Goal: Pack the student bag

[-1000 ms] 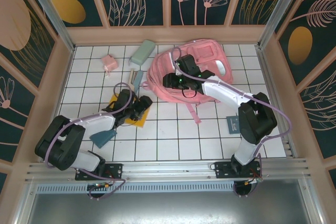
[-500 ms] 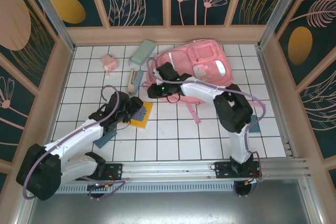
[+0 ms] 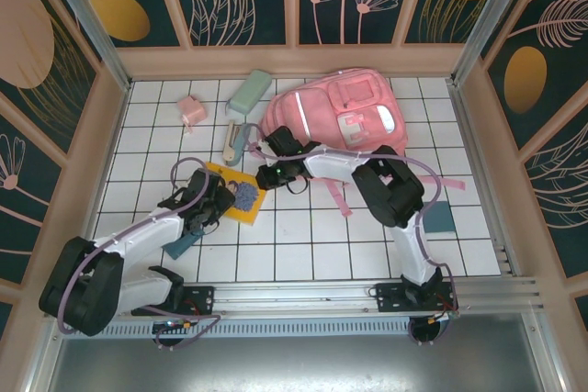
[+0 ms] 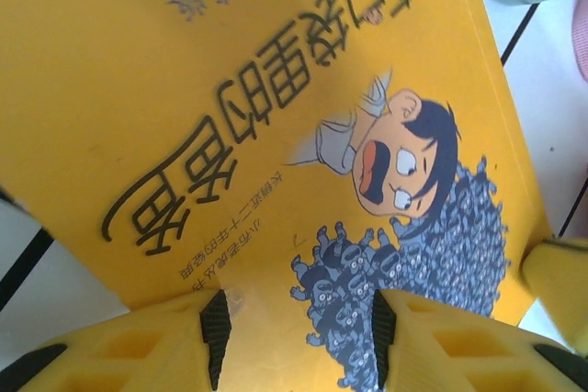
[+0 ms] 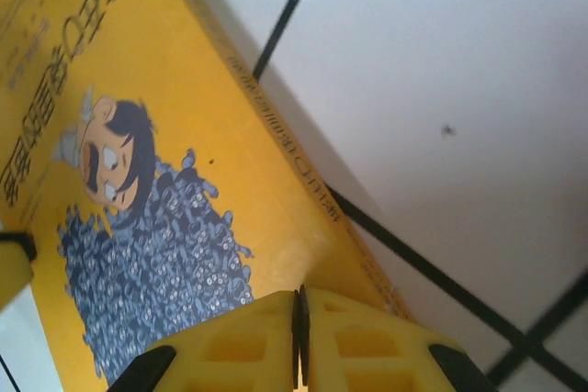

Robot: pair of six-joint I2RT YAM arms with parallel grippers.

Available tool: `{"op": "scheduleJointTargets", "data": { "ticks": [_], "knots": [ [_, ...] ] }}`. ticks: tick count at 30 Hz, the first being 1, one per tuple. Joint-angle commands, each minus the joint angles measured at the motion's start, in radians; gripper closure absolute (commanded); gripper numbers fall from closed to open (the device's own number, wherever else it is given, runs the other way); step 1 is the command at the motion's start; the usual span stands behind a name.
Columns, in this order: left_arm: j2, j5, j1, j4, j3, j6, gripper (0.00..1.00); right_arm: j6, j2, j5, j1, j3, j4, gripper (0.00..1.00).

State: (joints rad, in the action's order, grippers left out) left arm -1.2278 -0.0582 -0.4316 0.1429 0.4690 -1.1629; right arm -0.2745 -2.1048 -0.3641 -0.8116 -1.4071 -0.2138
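Observation:
The student bag (image 3: 340, 121), big and pink, lies at the back right of the tiled floor. In front of its left side lies a yellow picture book (image 3: 241, 199) with a cartoon boy on the cover (image 4: 230, 135) (image 5: 165, 135). My left gripper (image 3: 218, 201) (image 4: 299, 328) is low over the cover, jaws apart, with the cover showing between the black pads (image 4: 215, 332). My right gripper (image 3: 266, 174) (image 5: 300, 305) is shut at the book's spine edge, pads pressed together. I cannot tell whether it touches the book.
A small pink box (image 3: 191, 109), a pale green case (image 3: 248, 91) and a slim teal item (image 3: 237, 141) lie at the back left. A teal flat piece (image 3: 179, 240) sits under the left arm. A dark teal card (image 3: 439, 216) lies at the right. Walls surround the floor.
My right gripper left the bag, came down-left to the book's edge and closed. My left jaws narrowed over the cover, and the book shifted slightly.

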Motion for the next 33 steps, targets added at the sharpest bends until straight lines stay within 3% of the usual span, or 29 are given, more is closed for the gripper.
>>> {"op": "scheduleJointTargets", "data": {
  "ticks": [1, 8, 11, 23, 27, 33],
  "knots": [
    [-0.060, -0.013, 0.006, -0.017, 0.012, 0.048, 0.51, -0.003, 0.054, 0.022, -0.002, 0.136, -0.037, 0.89],
    [-0.163, 0.013, 0.008, -0.055, 0.071, 0.096, 0.51, -0.095, 0.181, 0.010, -0.043, 0.343, 0.031, 0.89],
    [-0.173, 0.010, 0.008, -0.034, 0.095, 0.107, 0.50, -0.115, 0.208, 0.004, -0.076, 0.357, 0.030, 0.89],
    [0.066, 0.007, 0.008, 0.092, 0.025, 0.086, 0.41, -0.064, 0.221, 0.092, -0.055, 0.141, -0.070, 0.75],
    [0.057, 0.063, 0.008, 0.018, -0.027, 0.068, 0.41, -0.035, 0.161, 0.094, -0.006, 0.081, -0.076, 0.68],
    [-0.021, 0.067, 0.008, -0.023, -0.042, 0.080, 0.50, -0.005, 0.029, 0.044, 0.016, -0.007, -0.080, 0.61]
  ]
}}
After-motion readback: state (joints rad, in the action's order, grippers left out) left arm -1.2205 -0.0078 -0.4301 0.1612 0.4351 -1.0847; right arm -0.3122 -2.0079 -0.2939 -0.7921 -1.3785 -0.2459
